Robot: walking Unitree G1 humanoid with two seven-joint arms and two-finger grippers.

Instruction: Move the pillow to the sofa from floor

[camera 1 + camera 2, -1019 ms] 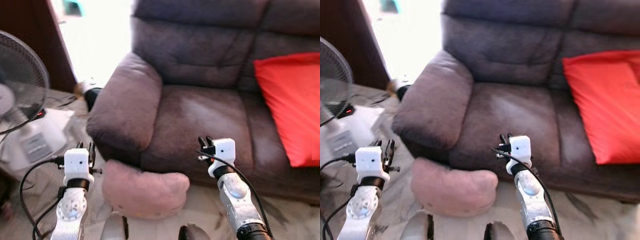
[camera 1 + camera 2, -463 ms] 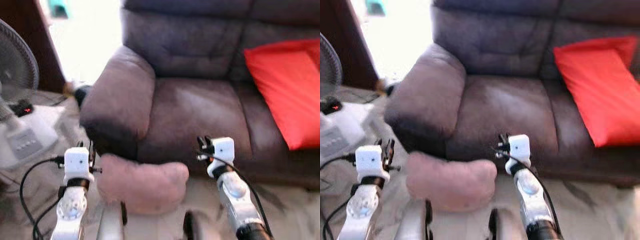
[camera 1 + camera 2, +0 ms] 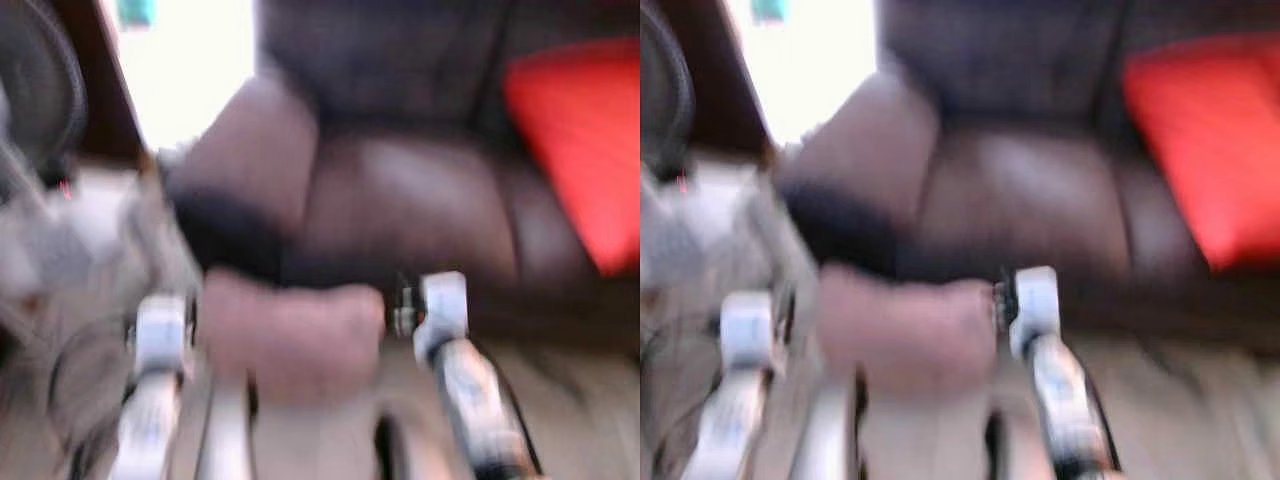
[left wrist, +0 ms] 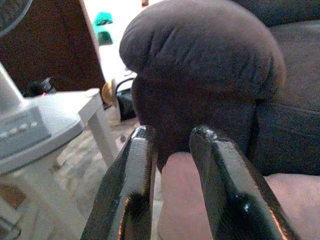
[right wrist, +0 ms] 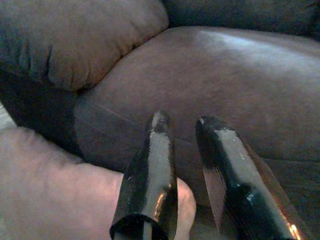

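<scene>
The pinkish pillow (image 3: 290, 335) lies on the floor against the front of the dark sofa (image 3: 400, 200), just below its left armrest (image 4: 200, 45). Both eye views are blurred. My left gripper (image 4: 172, 132) is held low at the pillow's left end, open by a narrow gap with nothing between its fingers. My right gripper (image 5: 183, 120) hangs at the pillow's right end, in front of the seat cushion (image 5: 240, 70), also open and holding nothing. The pillow (image 5: 50, 190) shows just beside the right fingers.
A red cushion (image 3: 580, 140) leans on the sofa's right side. A standing fan (image 3: 40, 100) with a white base (image 4: 30, 130) and a cable is on a white stool to my left. A bright doorway (image 3: 190, 60) lies beyond the armrest.
The whole picture has shifted and blurred, so the camera is moving; sofa and pillow appear closer. Both grippers have moved down either side of the pillow.
</scene>
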